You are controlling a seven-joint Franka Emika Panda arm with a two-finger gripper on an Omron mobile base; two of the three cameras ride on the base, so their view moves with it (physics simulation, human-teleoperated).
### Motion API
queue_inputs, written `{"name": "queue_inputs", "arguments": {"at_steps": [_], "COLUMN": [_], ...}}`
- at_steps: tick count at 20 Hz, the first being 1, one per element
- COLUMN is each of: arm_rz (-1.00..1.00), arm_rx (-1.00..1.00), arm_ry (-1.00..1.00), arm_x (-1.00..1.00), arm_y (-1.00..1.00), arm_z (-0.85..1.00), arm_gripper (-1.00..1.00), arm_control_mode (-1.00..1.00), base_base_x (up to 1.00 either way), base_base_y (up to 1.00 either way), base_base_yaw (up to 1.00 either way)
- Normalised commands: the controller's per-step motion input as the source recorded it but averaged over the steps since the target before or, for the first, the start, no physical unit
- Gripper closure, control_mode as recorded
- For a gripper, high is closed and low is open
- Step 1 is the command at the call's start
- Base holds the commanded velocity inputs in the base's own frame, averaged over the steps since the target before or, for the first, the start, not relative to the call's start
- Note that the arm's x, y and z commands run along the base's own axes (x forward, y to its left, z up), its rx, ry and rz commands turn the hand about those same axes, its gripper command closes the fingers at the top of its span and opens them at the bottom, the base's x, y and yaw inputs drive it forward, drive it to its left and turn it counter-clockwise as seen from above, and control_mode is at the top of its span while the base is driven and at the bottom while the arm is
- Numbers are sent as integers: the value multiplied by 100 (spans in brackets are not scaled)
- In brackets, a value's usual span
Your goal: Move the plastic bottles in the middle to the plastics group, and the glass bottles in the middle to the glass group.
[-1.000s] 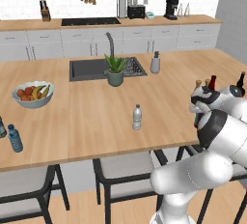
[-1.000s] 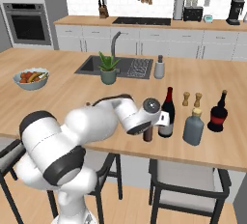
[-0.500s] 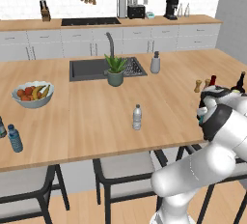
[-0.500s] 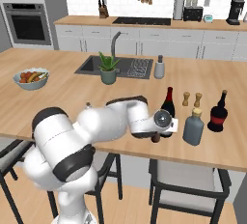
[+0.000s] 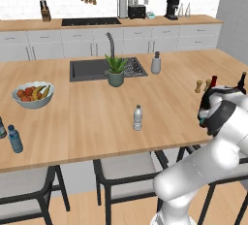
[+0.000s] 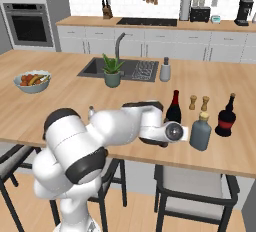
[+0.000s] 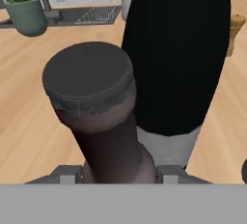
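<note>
We see one gripper [image 7: 120, 172] clamped on one brown bottle [image 7: 103, 121], beside one wine bottle [image 6: 173, 108]. One clear water bottle [image 5: 138, 118] stands mid-counter.

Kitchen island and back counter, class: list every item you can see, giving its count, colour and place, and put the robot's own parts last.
Clear plastic water bottle with grey cap: one, mid island.
Blue-tinted small bottle: one, island's far left edge.
Tall dark wine bottle with red foil: one, right end.
Slim dark-brown bottle: one, held beside the wine bottle.
Squat grey-blue bottle: one, right end.
Dark red-banded bottle: one, far right.
Wooden mills: two, behind the bottles.
Fruit bowl: one, left.
Potted plant: one, green, by the sink.
Grey dispenser: one, right of the sink.
Tool: one, shut on the brown bottle.
</note>
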Motion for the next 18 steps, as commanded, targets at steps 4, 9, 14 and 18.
{"name": "queue_inputs", "arguments": {"at_steps": [4, 9, 14, 18], "arm_rz": [0, 0, 0, 0], "arm_rx": [0, 0, 0, -1], "arm_ry": [0, 0, 1, 0], "arm_x": [9, 8, -1, 0], "arm_y": [-24, -22, -1, 0], "arm_z": [-1, 0, -10, -24], "arm_gripper": [100, 100, 100, 100], "arm_control_mode": [-100, -100, -100, -100], "base_base_x": [0, 0, 0, 0], "base_base_y": [0, 0, 0, 0], "base_base_yaw": [0, 0, 0, 0]}}
